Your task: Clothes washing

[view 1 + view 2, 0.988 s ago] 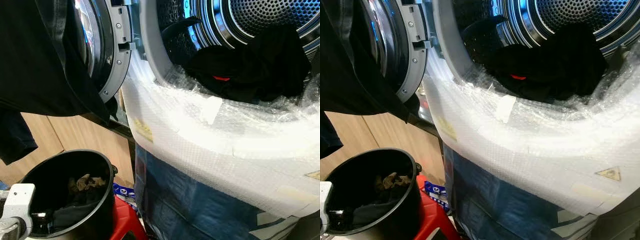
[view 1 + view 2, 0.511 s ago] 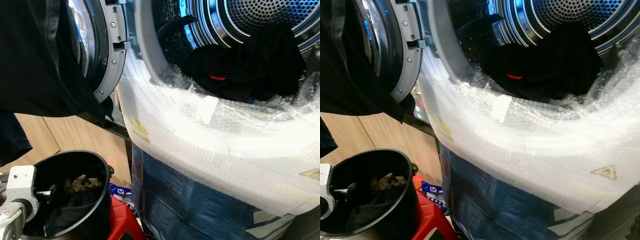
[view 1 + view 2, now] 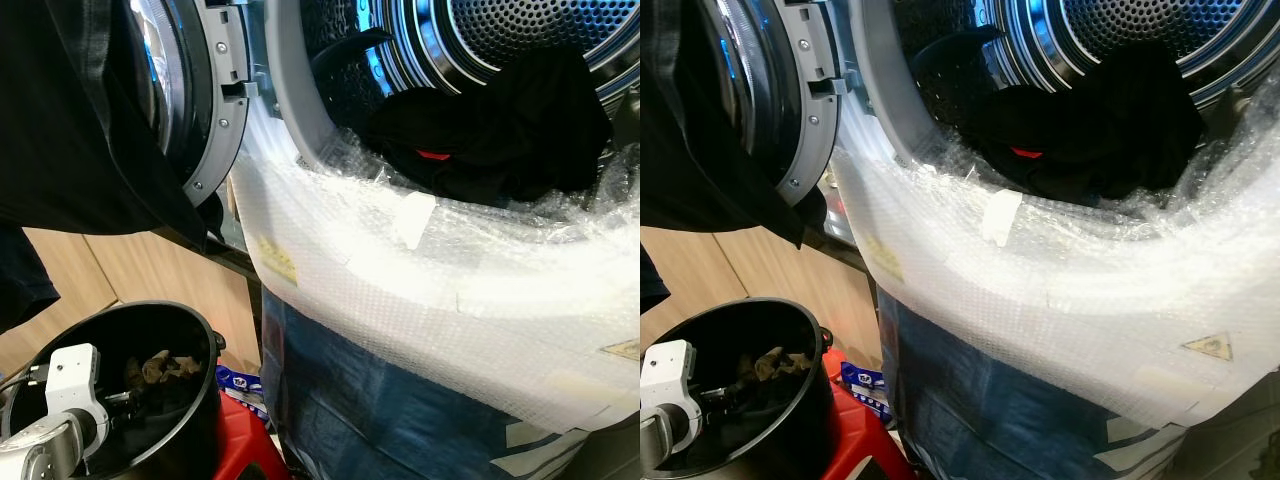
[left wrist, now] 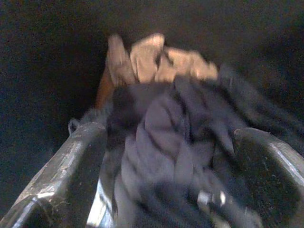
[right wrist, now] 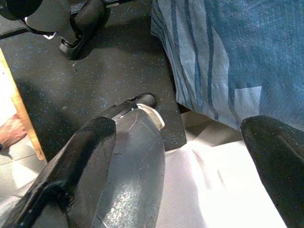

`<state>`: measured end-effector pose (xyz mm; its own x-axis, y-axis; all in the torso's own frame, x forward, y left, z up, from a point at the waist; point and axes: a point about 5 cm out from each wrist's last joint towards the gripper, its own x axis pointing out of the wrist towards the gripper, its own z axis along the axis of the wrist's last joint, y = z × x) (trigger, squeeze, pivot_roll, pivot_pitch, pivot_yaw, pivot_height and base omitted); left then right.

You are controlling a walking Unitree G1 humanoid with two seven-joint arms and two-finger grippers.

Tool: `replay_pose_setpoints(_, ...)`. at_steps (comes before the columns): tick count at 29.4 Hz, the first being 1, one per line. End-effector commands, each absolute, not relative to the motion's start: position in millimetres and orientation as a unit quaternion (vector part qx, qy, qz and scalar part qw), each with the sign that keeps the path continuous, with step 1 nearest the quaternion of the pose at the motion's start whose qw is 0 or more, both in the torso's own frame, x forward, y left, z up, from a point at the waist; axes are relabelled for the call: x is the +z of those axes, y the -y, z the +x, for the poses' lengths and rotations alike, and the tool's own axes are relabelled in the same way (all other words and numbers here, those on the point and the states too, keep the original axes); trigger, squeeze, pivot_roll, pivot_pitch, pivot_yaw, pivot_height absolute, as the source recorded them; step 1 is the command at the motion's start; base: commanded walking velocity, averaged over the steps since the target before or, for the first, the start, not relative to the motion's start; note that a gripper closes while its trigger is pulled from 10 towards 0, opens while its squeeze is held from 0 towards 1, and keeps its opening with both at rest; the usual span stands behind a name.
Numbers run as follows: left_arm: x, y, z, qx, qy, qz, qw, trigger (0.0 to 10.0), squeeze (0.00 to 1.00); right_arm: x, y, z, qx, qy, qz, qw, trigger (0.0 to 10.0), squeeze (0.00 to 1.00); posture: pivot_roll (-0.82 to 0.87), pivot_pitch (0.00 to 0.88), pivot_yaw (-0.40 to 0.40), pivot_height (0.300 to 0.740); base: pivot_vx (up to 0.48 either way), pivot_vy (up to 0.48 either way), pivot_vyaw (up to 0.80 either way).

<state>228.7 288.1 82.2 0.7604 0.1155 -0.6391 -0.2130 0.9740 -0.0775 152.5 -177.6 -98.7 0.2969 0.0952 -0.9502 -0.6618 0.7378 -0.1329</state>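
Round black bucket (image 3: 195,400), crumpled garments (image 4: 175,142)

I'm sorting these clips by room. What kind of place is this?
Probably a home laundry corner: a front-loading washing machine with its door open, dark clothes in the drum, and a black bucket of laundry that the left gripper reaches into.

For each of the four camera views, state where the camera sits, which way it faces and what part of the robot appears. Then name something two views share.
Left eye: on the head, looking down at the washer drum, dark clothes and black bucket; left arm low.
Right eye: beside it, same scene.
Left wrist: looks into the bucket at dark cloth between the left gripper fingers.
Right wrist: faces the floor; right gripper open.
Shared: both eyes show the bucket.
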Motion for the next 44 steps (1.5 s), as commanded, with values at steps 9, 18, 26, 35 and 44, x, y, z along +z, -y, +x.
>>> replay_pose_setpoints(9,88.0,-303.2,205.1,0.092,-0.387,-0.035,0.917,10.0,0.0,-100.4,178.4,147.7,0.268,-0.557,-0.28,0.734,10.0,0.0,0.25,0.0,0.019,0.74,0.0,0.0,0.0)
replay_pose_setpoints(18,100.4,-293.8,222.8,0.077,-0.345,-0.043,0.935,10.0,0.0,-100.1,175.5,149.7,0.278,-0.551,-0.301,0.727,10.0,0.0,0.24,0.0,0.022,0.74,0.0,0.0,0.0)
replay_pose_setpoints(26,97.8,-291.2,227.1,0.06,-0.369,-0.057,0.926,10.0,0.0,-98.1,176.1,155.1,0.281,-0.543,-0.321,0.723,10.0,0.0,0.23,0.0,0.031,0.74,0.0,0.0,0.0)
replay_pose_setpoints(35,96.7,-296.0,223.1,0.064,-0.386,-0.053,0.919,10.0,0.0,-93.8,186.5,162.6,0.269,-0.543,-0.319,0.729,10.0,0.0,0.22,0.0,0.035,0.74,0.0,0.0,0.0)
replay_pose_setpoints(44,83.8,-291.8,219.6,0.069,-0.403,-0.074,0.909,10.0,0.0,-94.0,187.6,161.5,0.283,-0.538,-0.334,0.72,10.0,0.0,0.21,0.0,0.037,0.74,0.0,0.0,0.0)
